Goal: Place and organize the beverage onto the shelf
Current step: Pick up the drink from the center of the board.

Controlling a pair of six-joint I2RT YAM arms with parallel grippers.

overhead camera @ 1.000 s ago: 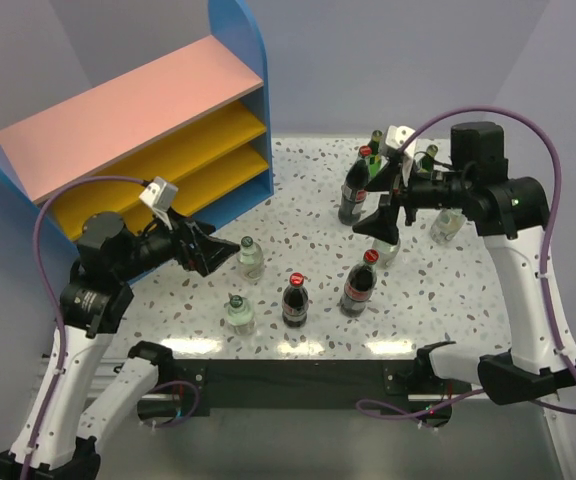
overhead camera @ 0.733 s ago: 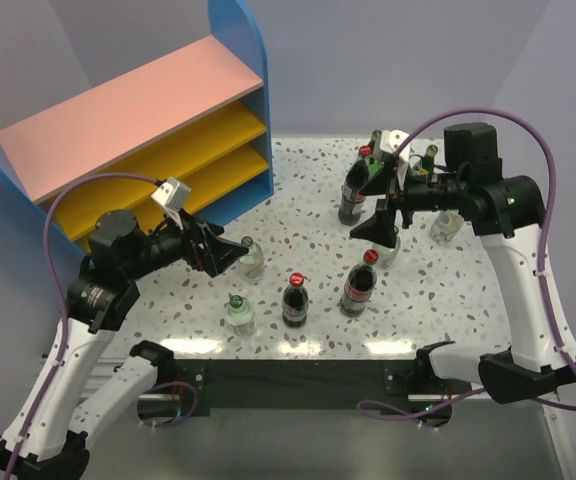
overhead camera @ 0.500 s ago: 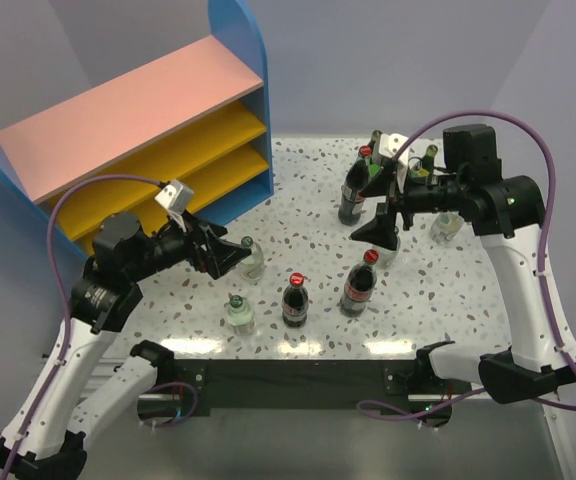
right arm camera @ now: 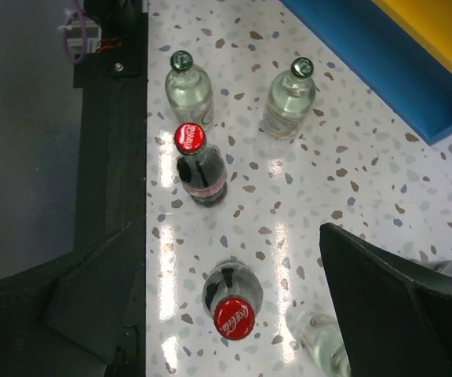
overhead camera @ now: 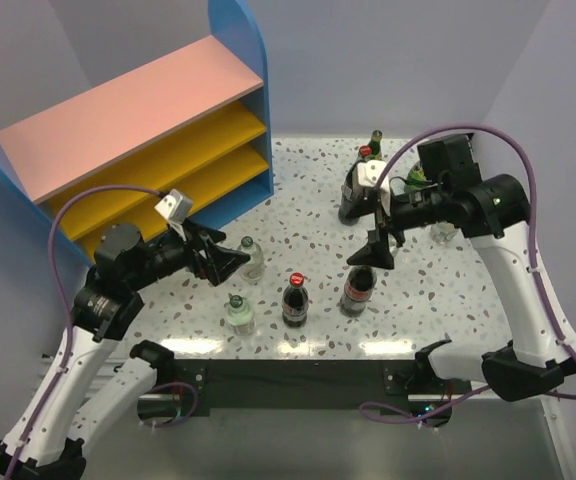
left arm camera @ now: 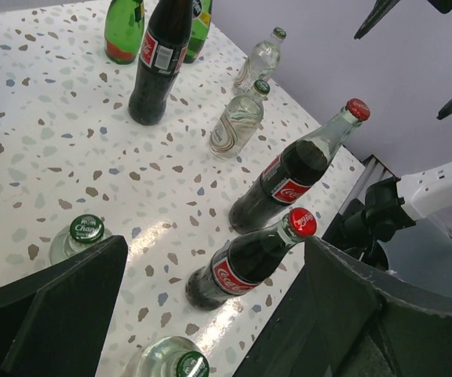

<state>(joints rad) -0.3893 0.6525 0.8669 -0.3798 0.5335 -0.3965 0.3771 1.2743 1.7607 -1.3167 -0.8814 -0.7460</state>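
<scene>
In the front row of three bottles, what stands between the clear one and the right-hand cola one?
Another red-capped cola bottle, upright, touching neither; the top external view shows it.

Bottles on table, shelf rear left

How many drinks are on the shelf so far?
None yet. No bottles show on the big blue, pink and yellow shelf. Both arms' jaws are open and empty, the left by a clear green-capped bottle. The red-capped cola bottles and green glass bottles all stand on the speckled table.
</scene>
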